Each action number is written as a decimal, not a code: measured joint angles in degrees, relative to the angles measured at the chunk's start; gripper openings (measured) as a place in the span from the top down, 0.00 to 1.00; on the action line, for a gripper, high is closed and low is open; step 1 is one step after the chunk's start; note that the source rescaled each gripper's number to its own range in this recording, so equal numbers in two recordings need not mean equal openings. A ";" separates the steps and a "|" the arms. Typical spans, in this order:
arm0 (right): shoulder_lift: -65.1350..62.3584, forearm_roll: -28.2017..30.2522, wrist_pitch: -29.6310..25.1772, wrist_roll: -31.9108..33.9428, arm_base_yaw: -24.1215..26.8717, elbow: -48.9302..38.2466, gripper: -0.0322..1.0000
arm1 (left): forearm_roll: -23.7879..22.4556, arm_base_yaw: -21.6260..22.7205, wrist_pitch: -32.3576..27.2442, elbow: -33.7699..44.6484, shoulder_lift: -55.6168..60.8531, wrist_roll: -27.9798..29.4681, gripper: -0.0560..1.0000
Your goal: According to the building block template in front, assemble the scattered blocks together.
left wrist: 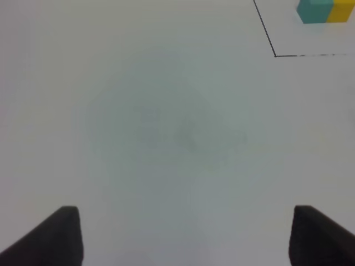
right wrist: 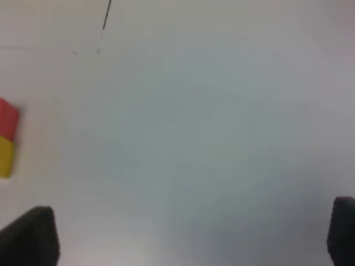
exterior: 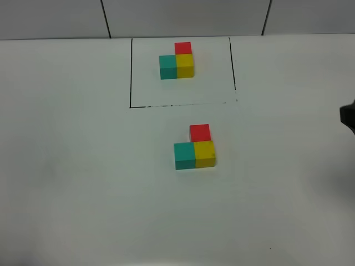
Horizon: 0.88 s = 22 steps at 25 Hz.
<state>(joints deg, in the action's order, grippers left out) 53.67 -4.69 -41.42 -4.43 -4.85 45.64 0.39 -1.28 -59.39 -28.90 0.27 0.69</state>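
Sitting near the middle of the white table (exterior: 66, 183), the scattered blocks are joined in an L: the teal cube (exterior: 184, 155) touches the yellow cube (exterior: 204, 153) side by side, and the red cube (exterior: 199, 132) touches the yellow one on its far side. No finger touches them. Farther back, the building block template (exterior: 176, 62) shows the same L of teal, yellow and red inside the black-line rectangle (exterior: 131, 72), well apart from the assembled trio.

The right gripper (right wrist: 188, 233) hangs over bare table with its fingers (right wrist: 30, 235) spread wide and holding nothing; the red and yellow cubes lie off to one side, clear of the gap. The left gripper (left wrist: 186, 235) likewise has its fingers (left wrist: 52, 235) spread wide over bare table, empty, with the template's teal and yellow cubes and a corner of the black line far ahead.
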 joint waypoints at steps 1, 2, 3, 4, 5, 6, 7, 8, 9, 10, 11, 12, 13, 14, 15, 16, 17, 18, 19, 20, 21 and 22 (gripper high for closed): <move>-3.55 0.00 -0.17 0.50 0.00 -2.21 0.02 | 0.00 0.00 0.00 0.00 0.00 0.00 0.20; -7.13 0.00 -0.47 0.81 0.00 -4.33 0.02 | 0.00 0.00 0.00 0.00 0.00 0.00 0.20; -10.09 0.00 -0.80 1.20 0.00 -6.38 0.02 | 0.00 0.00 0.00 0.00 0.00 0.00 0.20; -13.57 0.00 -1.23 1.66 0.00 -7.97 0.02 | 0.00 0.00 0.00 0.00 0.00 0.00 0.20; -17.00 0.00 -2.10 1.91 0.00 -9.63 0.02 | 0.00 0.00 0.00 0.00 0.00 0.00 0.20; -20.22 0.02 -3.08 2.10 0.00 -11.05 0.02 | 0.00 0.00 0.00 0.00 0.00 0.00 0.20; -22.65 0.02 -4.60 2.41 0.00 -12.02 0.02 | 0.00 0.00 0.00 0.00 0.00 0.00 0.20; -25.32 0.02 -6.18 2.54 0.00 -12.95 0.02 | 0.00 0.00 0.00 0.00 0.00 0.00 0.20; -27.75 0.02 -7.68 2.85 0.00 -13.71 0.02 | 0.00 0.00 0.00 0.00 0.00 0.00 0.20; -29.91 0.16 -8.97 3.16 0.00 -14.34 0.02 | 0.00 0.00 0.00 0.00 0.00 0.00 0.20; -31.57 0.36 -10.41 3.32 0.00 -14.77 0.02 | 0.00 0.00 0.00 0.00 0.00 0.00 0.20; -33.33 0.70 -11.75 3.45 0.00 -15.11 0.02 | 0.00 0.00 0.00 0.00 0.00 0.00 0.20; -35.00 1.04 -12.63 3.45 0.00 -15.34 0.02 | 0.00 0.00 0.00 0.00 0.00 0.00 0.20; -36.25 1.29 -13.44 3.49 0.00 -15.42 0.02 | 0.00 0.00 0.00 0.00 0.00 0.00 0.20; -37.59 1.71 -14.10 3.49 0.00 -15.42 0.02 | 0.00 0.00 0.00 0.00 0.00 0.00 0.20; -38.86 1.98 -14.39 3.49 0.00 -15.42 0.02 | 0.00 0.00 0.00 0.00 0.00 0.00 0.20; -40.10 2.12 -14.54 3.49 0.00 -15.47 0.02 | 0.00 0.00 0.00 0.00 0.00 0.00 0.20; -41.06 2.16 -14.61 3.49 0.00 -15.47 0.02 | 0.00 0.00 0.00 0.00 0.00 0.00 0.20; -42.11 2.16 -14.67 3.49 0.00 -15.47 0.02 | 0.00 0.00 0.00 0.00 0.00 0.00 0.20; -43.05 2.16 -14.81 3.49 0.00 -15.52 0.02 | 0.00 0.00 0.00 0.00 0.00 0.00 0.20; -43.78 2.16 -14.88 3.49 0.00 -15.52 0.02 | 0.00 0.00 0.00 0.00 0.00 0.00 0.20; -44.57 2.18 -15.05 3.49 0.00 -15.52 0.02 | 0.00 0.00 0.00 0.00 0.00 0.00 0.20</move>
<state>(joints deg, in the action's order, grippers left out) 9.11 -2.51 -56.48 -0.94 -4.85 30.12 0.39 -1.28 -59.39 -28.90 0.27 0.69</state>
